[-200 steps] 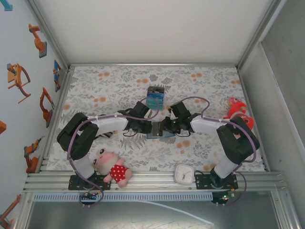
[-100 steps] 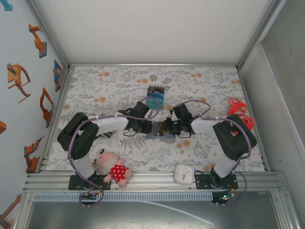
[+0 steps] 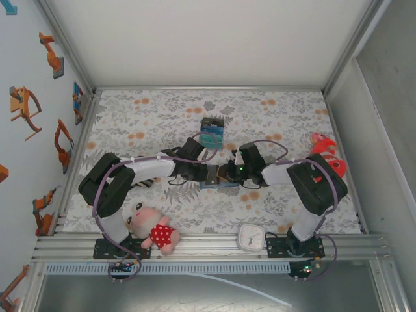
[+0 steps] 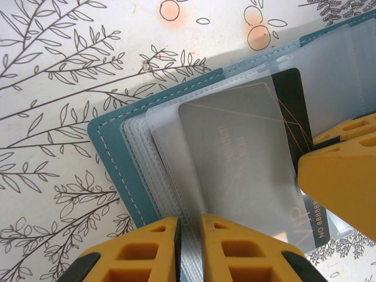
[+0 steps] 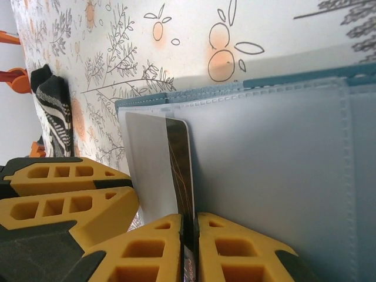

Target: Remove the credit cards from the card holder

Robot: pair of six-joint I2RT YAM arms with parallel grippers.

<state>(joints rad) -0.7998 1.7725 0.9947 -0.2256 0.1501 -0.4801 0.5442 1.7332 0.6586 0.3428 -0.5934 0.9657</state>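
Note:
The card holder point(image 4: 111, 147) lies open on the floral table, its clear plastic sleeves fanned out; in the top view the card holder point(image 3: 218, 184) sits between both grippers. My left gripper point(image 4: 189, 247) is shut on the edge of the clear sleeves. A black credit card point(image 5: 179, 170) stands partly out of a sleeve, and my right gripper point(image 5: 189, 235) is shut on its edge. The same black card point(image 4: 292, 111) shows beside the right gripper's yellow fingers point(image 4: 341, 176). Other teal and blue cards point(image 3: 212, 132) lie further back on the table.
A striped black-and-white sock point(image 5: 56, 111) lies left of the wallet. A plush doll in a red dress point(image 3: 153, 227) and a white round object point(image 3: 250, 237) sit near the front edge. A red toy point(image 3: 325, 153) is at the right.
The right gripper has closed on the black card, and the right arm has turned its gripper slightly. The left gripper holds the sleeves as before.

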